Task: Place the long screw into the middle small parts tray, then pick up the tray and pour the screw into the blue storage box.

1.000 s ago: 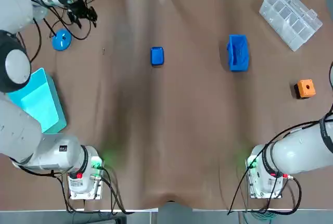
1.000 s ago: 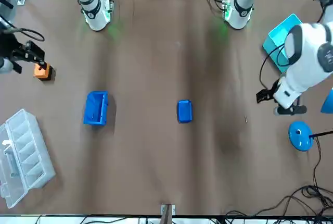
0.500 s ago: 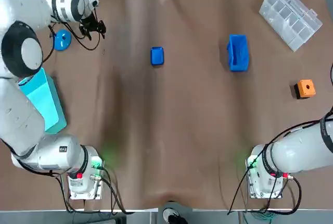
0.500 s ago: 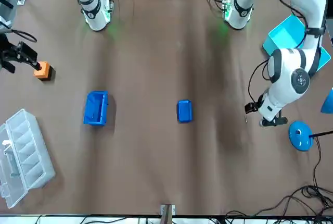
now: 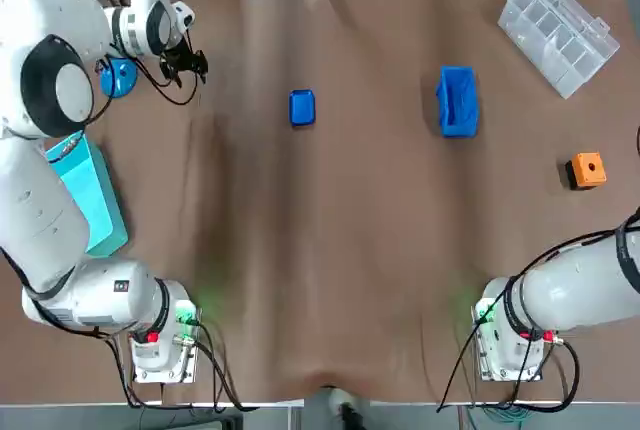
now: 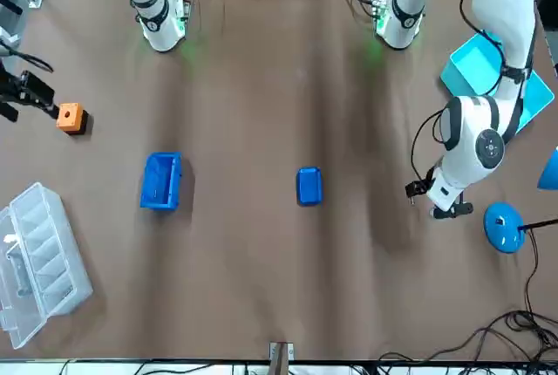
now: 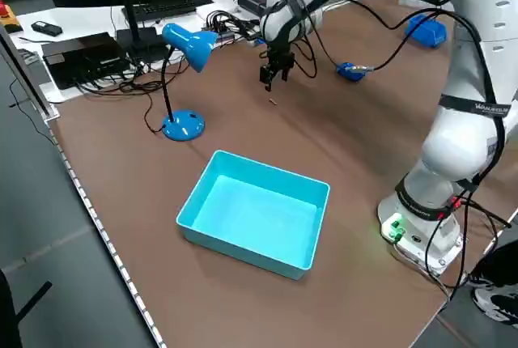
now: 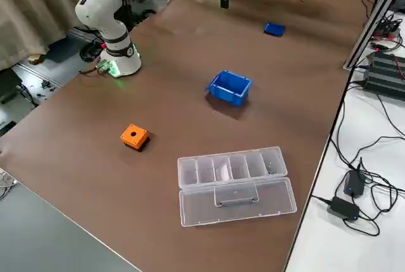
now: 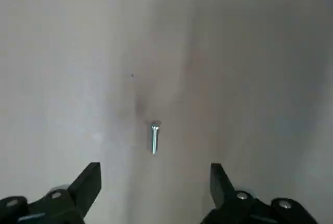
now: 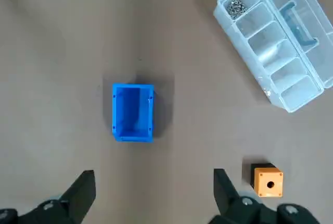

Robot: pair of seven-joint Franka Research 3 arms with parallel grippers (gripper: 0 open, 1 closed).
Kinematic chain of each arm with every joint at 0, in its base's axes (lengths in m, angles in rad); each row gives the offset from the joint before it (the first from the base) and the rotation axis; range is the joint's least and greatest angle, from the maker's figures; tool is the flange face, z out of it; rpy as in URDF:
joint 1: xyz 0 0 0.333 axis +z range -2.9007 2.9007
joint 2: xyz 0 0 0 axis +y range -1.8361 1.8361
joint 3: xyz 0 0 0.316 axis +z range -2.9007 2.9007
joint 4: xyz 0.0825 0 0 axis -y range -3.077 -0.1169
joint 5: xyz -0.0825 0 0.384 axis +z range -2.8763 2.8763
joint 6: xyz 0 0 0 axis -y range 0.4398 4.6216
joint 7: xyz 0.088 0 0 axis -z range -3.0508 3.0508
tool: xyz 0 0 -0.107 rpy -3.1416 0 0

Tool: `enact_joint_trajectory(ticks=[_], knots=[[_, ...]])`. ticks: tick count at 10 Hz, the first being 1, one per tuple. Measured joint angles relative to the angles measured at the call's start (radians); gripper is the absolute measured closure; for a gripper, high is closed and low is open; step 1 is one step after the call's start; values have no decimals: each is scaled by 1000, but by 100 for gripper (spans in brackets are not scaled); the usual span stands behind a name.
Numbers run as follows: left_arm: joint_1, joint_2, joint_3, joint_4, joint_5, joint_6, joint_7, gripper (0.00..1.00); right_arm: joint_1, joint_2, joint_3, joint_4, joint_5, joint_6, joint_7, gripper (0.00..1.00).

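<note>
The left tool is held low over the far left part of the bench, its fingers spread wide with nothing gripped. The long screw is seen lying flat on the bench just below, centred in the gap and touching neither finger. Its long axis is set square to the line between the fingers, with the head at one end; which way that end faces on the bench cannot be told. A straight descent is judged enough. Farther to the robot's right the blue storage box is found, then the small parts tray. The right tool, open and empty, is held high beyond, well apart from the screw.
</note>
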Motion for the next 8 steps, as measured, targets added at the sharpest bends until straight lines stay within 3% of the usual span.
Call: enact_joint_trajectory(ticks=[4, 8], knots=[[0, 45, 0, 1, 0, 14, -8, 20, -3, 0, 1, 3, 0, 0, 0, 0], [-1, 86, -1, 14, 0, 48, -18, 26, -3, -1, 1, 22, 0, 0, 0, 0]])
